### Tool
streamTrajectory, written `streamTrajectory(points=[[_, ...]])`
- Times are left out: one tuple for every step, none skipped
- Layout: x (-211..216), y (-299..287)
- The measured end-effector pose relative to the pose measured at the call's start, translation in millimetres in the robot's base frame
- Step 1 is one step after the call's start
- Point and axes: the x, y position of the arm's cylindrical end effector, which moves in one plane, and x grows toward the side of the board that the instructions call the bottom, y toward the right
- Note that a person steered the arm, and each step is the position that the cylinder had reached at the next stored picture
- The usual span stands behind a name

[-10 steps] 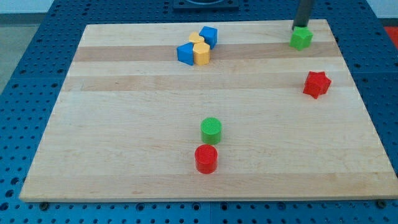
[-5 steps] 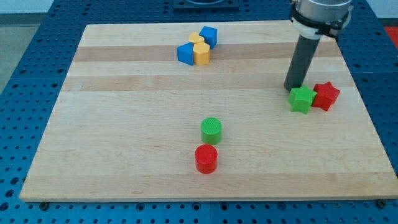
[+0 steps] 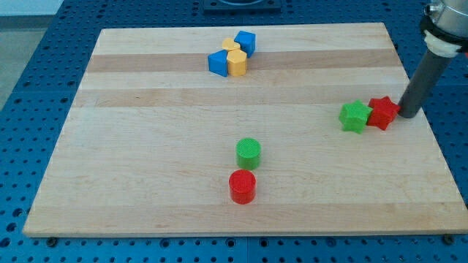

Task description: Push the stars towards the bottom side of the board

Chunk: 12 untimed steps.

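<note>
A green star [image 3: 355, 116] and a red star [image 3: 382, 112] lie side by side and touching at the board's right side, about mid-height. My tip [image 3: 406, 115] stands just to the right of the red star, close to or touching it, near the board's right edge. The dark rod rises from it to the view's upper right.
Two blue blocks [image 3: 218, 62] [image 3: 246, 42] and two yellow blocks [image 3: 236, 63] [image 3: 232, 47] cluster near the board's top centre. A green cylinder [image 3: 248, 153] stands above a red cylinder [image 3: 242, 186] near the bottom centre. The wooden board [image 3: 146, 161] lies on a blue perforated table.
The green star was pushed down from the top right until it rests beside the red star, which shifted down a little. My tip then moved from above the green star round to the red star's right.
</note>
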Motion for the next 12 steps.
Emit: streamTrajectory(points=[[-2.4, -16.8], [3.5, -36.5], [6.5, -54.8], [6.5, -73.3], [11.1, -93.1], [19.4, -112.6], [24.7, -129.0], [24.7, -143.4], [25.6, -156.5], [30.4, -172.8], [38.3, -187.4], [48.8, -197.4]])
